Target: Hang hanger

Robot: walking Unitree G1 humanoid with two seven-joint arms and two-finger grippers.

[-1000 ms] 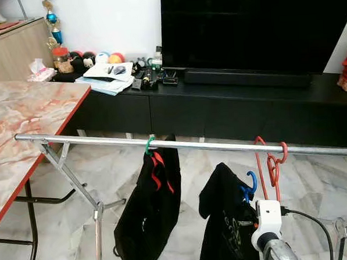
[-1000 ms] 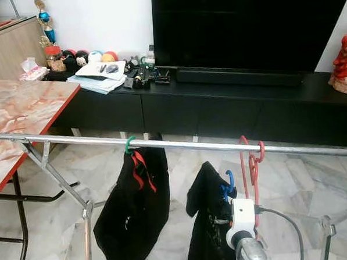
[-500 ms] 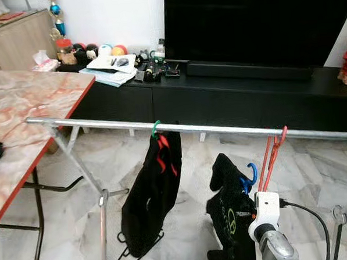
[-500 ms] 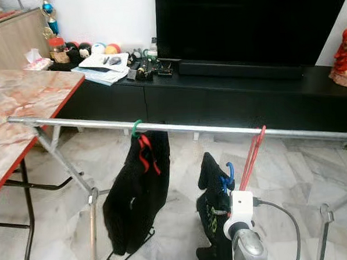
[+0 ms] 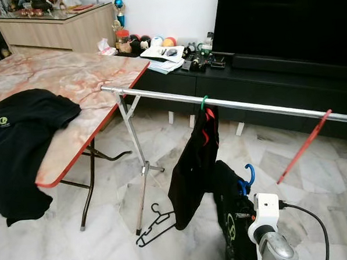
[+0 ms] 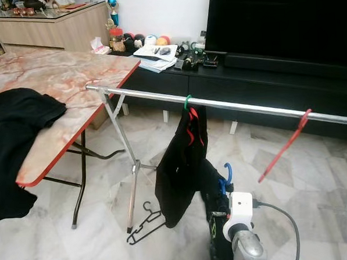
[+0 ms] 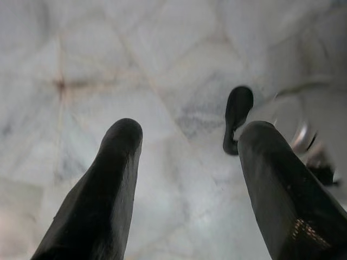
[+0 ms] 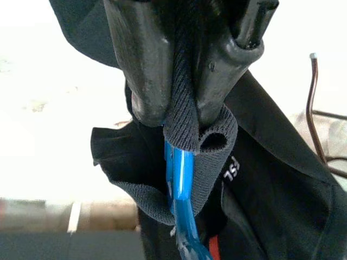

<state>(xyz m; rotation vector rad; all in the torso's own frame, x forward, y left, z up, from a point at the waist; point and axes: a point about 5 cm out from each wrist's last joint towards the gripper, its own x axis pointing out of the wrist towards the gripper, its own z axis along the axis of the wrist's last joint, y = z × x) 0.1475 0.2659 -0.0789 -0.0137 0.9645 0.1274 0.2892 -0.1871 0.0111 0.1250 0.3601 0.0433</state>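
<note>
Right end effector: low at the near right, fingers pinched on the collar of a black shirt with the blue hanger inside it.
Blue hanger: its hook pokes up just above the right end effector, well below the rail and near the hanging garment.
Rail: a silver bar running from the surface's corner off to the right, on a folding stand.
Green hanger: hooked on the rail about midway, carrying a black garment with red trim.
Red hanger: on the rail at the right, tilted out at a slant.
Black hanger: lying on the marble floor by the stand's foot.
Left end effector: fingers spread apart, pointing down at the marble floor, gripping nothing.
Surface: marbled top with red edge at the left, a black shirt with a green logo draped over its near edge.
Far side: a dark TV on a low black cabinet with clutter.
</note>
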